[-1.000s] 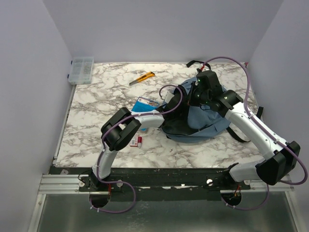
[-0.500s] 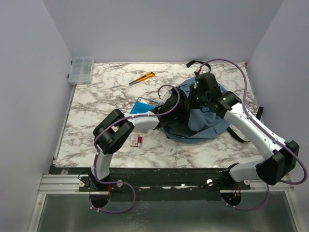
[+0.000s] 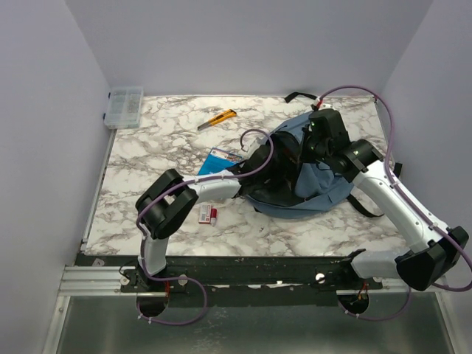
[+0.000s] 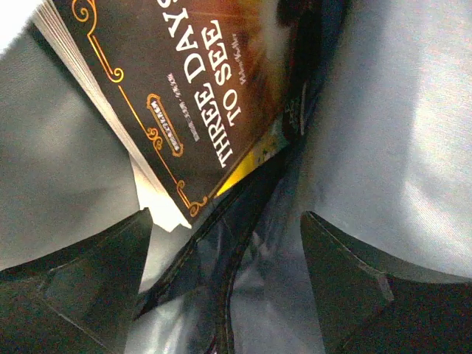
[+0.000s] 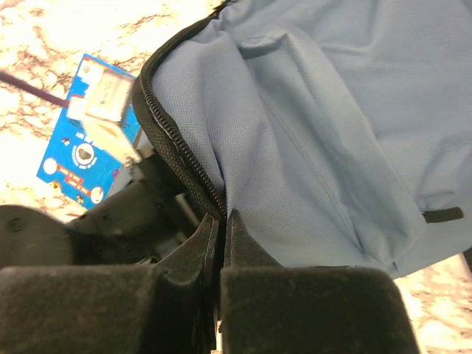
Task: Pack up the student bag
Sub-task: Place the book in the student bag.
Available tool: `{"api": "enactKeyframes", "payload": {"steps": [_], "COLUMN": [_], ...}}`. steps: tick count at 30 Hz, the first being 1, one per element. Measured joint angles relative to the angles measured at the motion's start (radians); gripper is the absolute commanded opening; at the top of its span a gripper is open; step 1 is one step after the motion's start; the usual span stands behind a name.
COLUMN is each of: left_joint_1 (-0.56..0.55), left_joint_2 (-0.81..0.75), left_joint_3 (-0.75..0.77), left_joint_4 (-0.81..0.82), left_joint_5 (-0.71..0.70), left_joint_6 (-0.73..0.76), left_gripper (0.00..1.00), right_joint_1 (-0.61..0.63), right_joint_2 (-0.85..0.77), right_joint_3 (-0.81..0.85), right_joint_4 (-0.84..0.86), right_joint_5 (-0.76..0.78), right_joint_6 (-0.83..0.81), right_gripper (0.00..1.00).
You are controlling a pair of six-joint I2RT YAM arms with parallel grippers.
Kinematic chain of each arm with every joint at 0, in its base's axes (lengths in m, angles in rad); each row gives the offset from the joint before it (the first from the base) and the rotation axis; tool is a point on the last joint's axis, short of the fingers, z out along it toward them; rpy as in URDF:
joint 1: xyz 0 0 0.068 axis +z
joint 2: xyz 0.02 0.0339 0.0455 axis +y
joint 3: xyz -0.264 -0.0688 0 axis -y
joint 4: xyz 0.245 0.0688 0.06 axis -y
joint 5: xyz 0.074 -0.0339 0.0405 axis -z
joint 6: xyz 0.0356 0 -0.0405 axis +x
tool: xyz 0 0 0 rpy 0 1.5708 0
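The student bag (image 3: 324, 188) lies on the right half of the marble table, its mouth facing left. My left gripper (image 4: 228, 251) is inside that mouth, open, with nothing between its fingers. Just ahead of it, against the pale lining (image 4: 398, 133), rests a dark book (image 4: 192, 96) with white lettering, its corner close to the left finger. My right gripper (image 5: 221, 217) is shut on the bag's zipper edge (image 5: 173, 144) and holds it up above the left wrist (image 3: 269, 158). The left fingertips are hidden in the top view.
A blue card packet (image 3: 221, 158) lies just left of the bag's mouth. A small red-and-white item (image 3: 208, 214) sits near the left forearm. A yellow utility knife (image 3: 217, 119) and a clear organiser box (image 3: 124, 105) are at the back left. Black straps (image 3: 295, 96) trail behind the bag.
My left arm has drawn back a little in the bag and its jaws have widened off the book. My right gripper has shifted slightly right, still lifting the zipper edge.
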Motion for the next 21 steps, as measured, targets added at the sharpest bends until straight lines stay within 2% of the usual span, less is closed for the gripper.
{"api": "enactKeyframes", "payload": {"steps": [4, 12, 17, 21], "left_joint_1": [0.003, 0.026, 0.034, 0.049], "left_joint_2": [-0.075, -0.189, -0.22, -0.307], "left_joint_3": [-0.016, -0.056, -0.082, -0.117], "left_joint_4": [-0.042, -0.058, -0.1, -0.121], "left_joint_5": [0.018, 0.105, 0.092, 0.106], "left_joint_6": [0.066, 0.217, 0.364, 0.47], "left_gripper": [0.86, 0.71, 0.72, 0.76], "right_joint_1": [-0.013, -0.025, -0.025, -0.025], "right_joint_2": [-0.013, -0.023, -0.041, -0.078], "right_joint_3": [0.0, 0.0, -0.002, -0.02], "right_joint_4": [-0.015, -0.026, -0.042, -0.055], "right_joint_5": [0.038, 0.05, 0.047, 0.051], "right_joint_6": [-0.003, 0.0, 0.0, 0.0], "right_gripper": [0.01, 0.01, 0.01, 0.01]}}
